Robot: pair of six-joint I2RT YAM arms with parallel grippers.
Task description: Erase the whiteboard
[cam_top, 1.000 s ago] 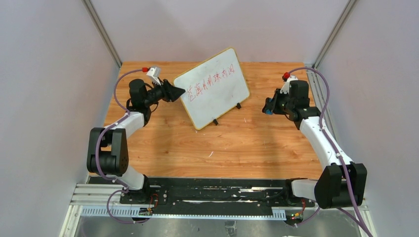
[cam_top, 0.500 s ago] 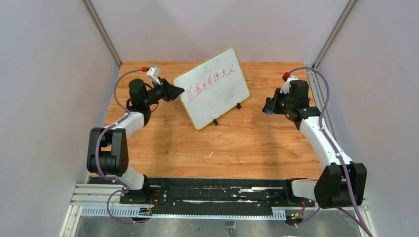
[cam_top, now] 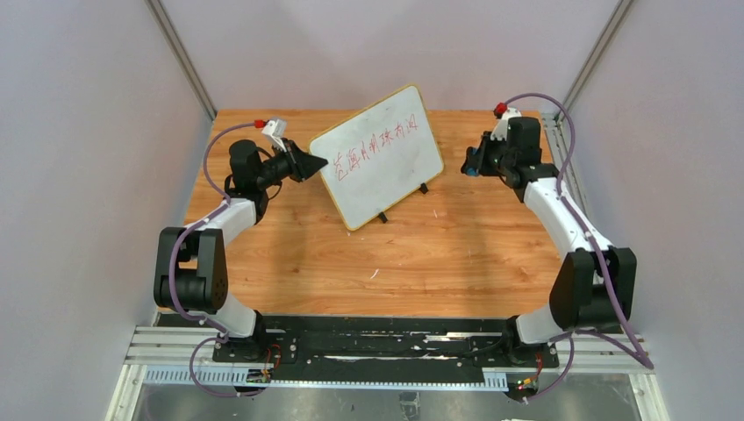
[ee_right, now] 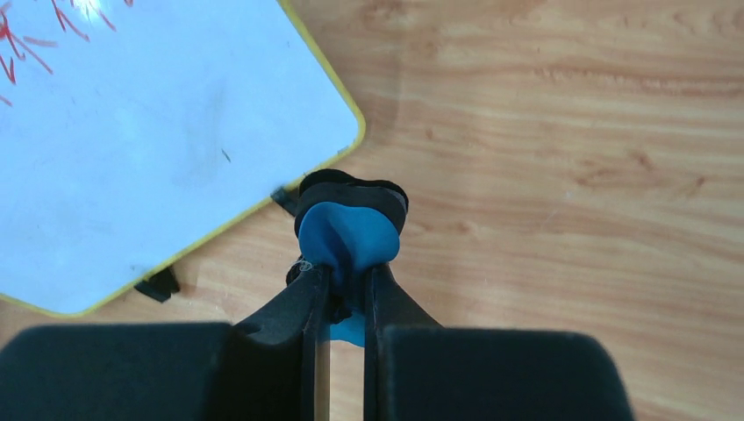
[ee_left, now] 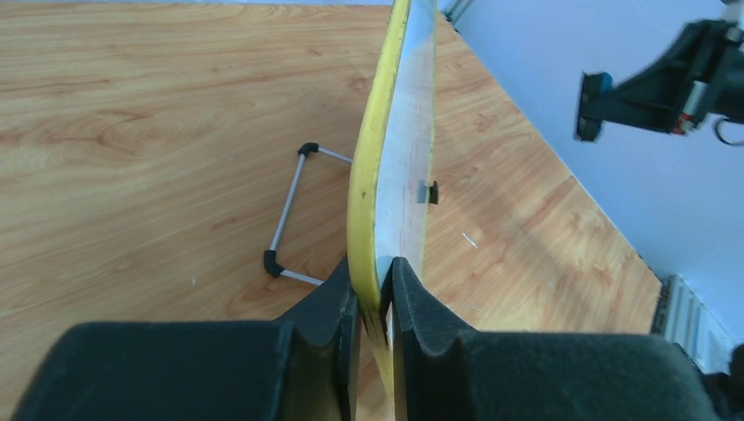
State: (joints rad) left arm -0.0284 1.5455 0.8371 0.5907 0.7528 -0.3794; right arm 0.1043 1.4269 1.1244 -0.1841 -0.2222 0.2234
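The left claw [ee_left: 375, 279] has just closed. Its two pads now pinch the yellow-rimmed left edge of the board [ee_left: 397, 167], one on the back and one on the white face; a second ago they stood wider about that same edge. The board stands tilted on its feet at the far middle of the table [cam_top: 439, 254]; the grip has not shifted it, and its red writing [cam_top: 377, 140] is all there. The right claw [ee_right: 342, 282] is clamped on a blue eraser [ee_right: 349, 235] with a black pad, as it was a second ago; its arm has swung forward and inward, so the eraser now hangs near the board's right edge, apart from it, where before it sat nearer the base. I judge the board is now steadied and the wiping about to begin — no stroke is erased yet.
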